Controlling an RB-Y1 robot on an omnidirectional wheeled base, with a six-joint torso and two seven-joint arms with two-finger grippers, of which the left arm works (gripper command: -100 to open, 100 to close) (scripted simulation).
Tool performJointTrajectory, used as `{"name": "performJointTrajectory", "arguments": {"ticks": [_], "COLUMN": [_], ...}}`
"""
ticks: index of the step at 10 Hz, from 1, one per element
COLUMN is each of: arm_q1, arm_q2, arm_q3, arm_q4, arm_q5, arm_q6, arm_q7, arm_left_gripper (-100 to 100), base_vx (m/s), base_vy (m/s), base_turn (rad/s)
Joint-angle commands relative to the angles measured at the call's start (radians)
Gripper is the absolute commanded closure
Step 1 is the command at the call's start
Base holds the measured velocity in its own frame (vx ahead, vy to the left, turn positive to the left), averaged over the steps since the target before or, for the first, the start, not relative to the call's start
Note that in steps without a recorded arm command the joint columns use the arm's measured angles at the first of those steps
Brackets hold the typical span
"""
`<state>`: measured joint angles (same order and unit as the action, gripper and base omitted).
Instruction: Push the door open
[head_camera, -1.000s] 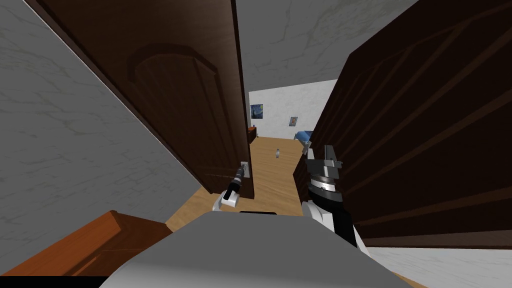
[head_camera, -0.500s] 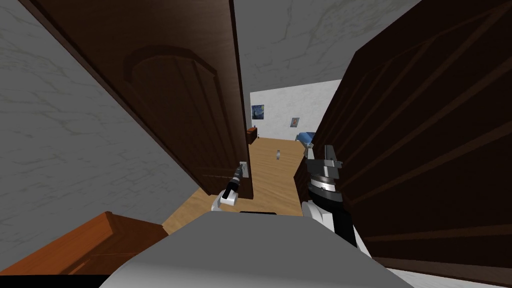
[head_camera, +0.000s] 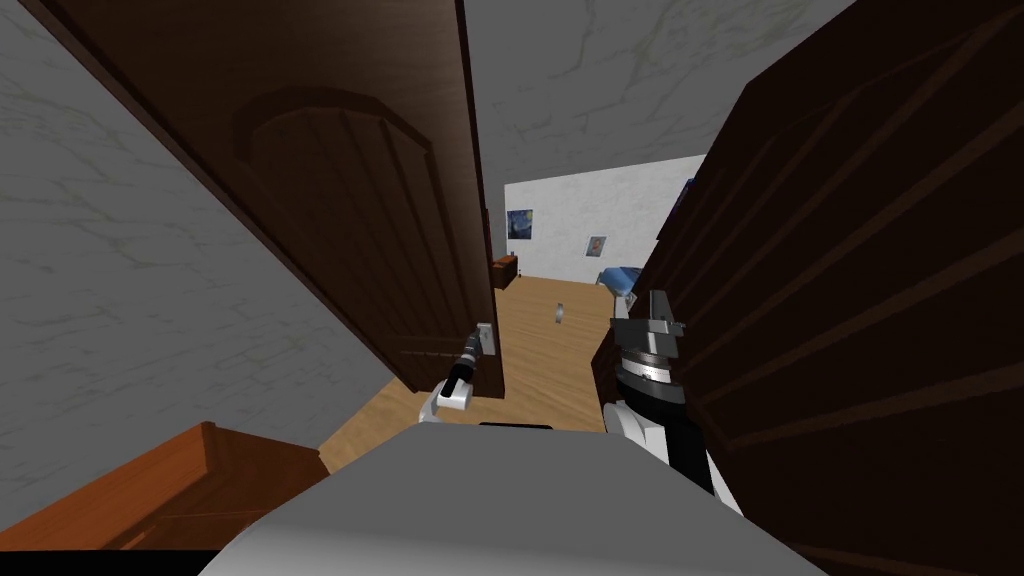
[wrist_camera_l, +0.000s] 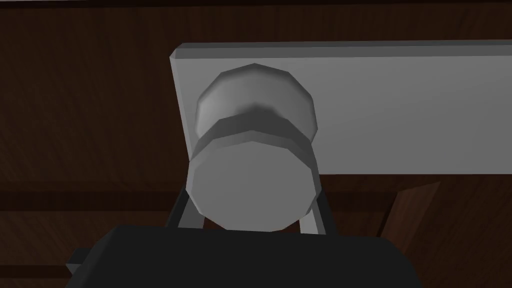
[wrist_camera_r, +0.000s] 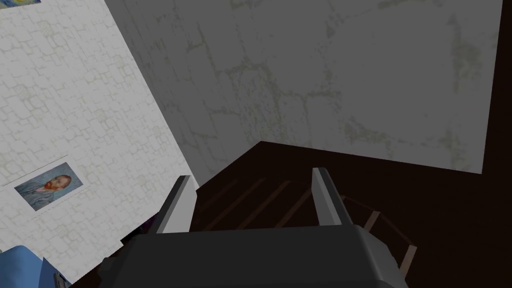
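The dark brown door (head_camera: 360, 220) stands partly open on my left, its free edge near the middle of the head view. A round grey knob (wrist_camera_l: 252, 170) sits on a grey plate (wrist_camera_l: 400, 110) by that edge, also seen as the knob (head_camera: 487, 337) from the head. My left gripper (head_camera: 479, 346) (wrist_camera_l: 250, 202) is shut on the knob, one finger pressing each side. My right gripper (head_camera: 655, 312) (wrist_camera_r: 250, 197) is raised beside the dark door leaf on my right, open, with nothing between its fingers.
A tall dark brown door leaf stands close on my right. An orange-brown wooden piece (head_camera: 200, 480) lies low on my left. Past the door, a wood floor (head_camera: 545, 355) runs to a small grey object (head_camera: 558, 313), a blue bed (head_camera: 622, 276) and a white wall with pictures.
The door has swung a little further away to the left with my left gripper on its knob. The whole view has shifted as I move on, and the right-hand door leaf looms larger.
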<state>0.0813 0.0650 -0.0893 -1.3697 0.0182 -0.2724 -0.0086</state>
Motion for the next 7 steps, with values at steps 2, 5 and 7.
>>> {"name": "performJointTrajectory", "arguments": {"ticks": [2, 5, 7], "arm_q1": [-0.012, -0.004, 0.003], "arm_q2": [-0.003, -0.001, -0.001], "arm_q3": [0.046, 0.045, 0.038], "arm_q4": [0.002, -0.003, -0.01], "arm_q5": [0.005, 0.007, 0.009], "arm_q6": [-0.003, 0.0, 0.0], "arm_q7": [-0.008, -0.006, -0.002], "arm_left_gripper": [100, -100, -100], "base_vx": [0.148, -0.032, -0.17], "base_vy": [-0.118, -0.065, -0.004], "base_turn": [0.11, 0.044, 0.0]}}
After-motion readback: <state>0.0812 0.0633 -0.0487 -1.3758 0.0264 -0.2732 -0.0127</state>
